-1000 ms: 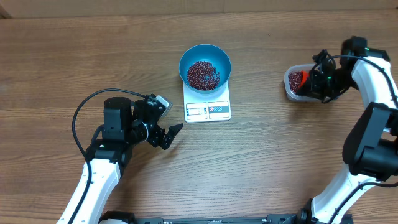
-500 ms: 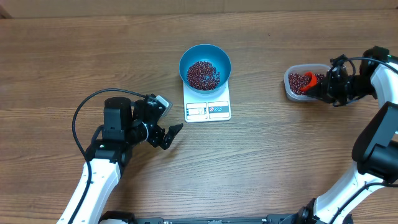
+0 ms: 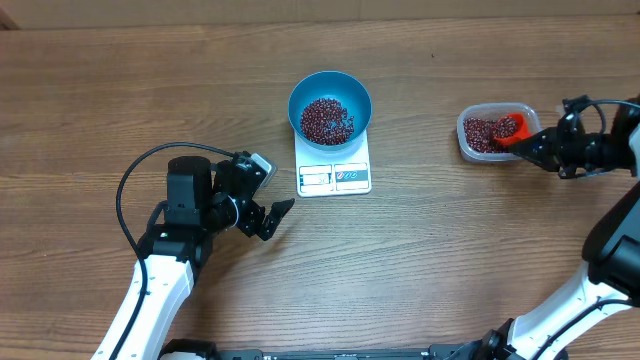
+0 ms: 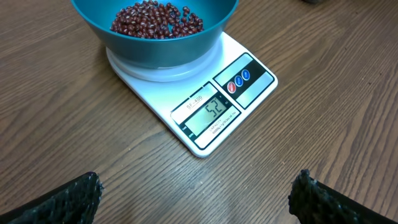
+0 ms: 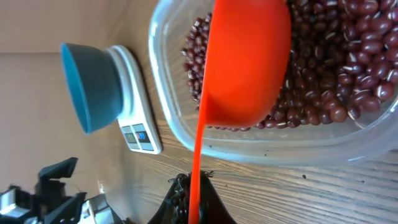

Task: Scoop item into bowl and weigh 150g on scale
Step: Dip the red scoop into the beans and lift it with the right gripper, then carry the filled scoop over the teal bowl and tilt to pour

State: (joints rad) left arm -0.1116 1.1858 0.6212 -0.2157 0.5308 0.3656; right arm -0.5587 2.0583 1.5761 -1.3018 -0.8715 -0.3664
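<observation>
A loose heap of small dark red-brown beans [image 3: 327, 119] lies in the round, deep teal-blue bowl [image 3: 331, 82], which sits on the far part of the flat white square kitchen scale [image 3: 334, 177], display toward the near side. More beans fill the clear rounded plastic tub [image 3: 468, 143], well apart to the right. An orange-red plastic scoop [image 5: 249, 62] hangs over them, its thin handle pinched in the right gripper [image 3: 548, 148]. The left gripper [image 3: 272, 218] rests near-left of the scale, fingers spread, holding nothing, above the brown wooden table [image 3: 430, 250].
</observation>
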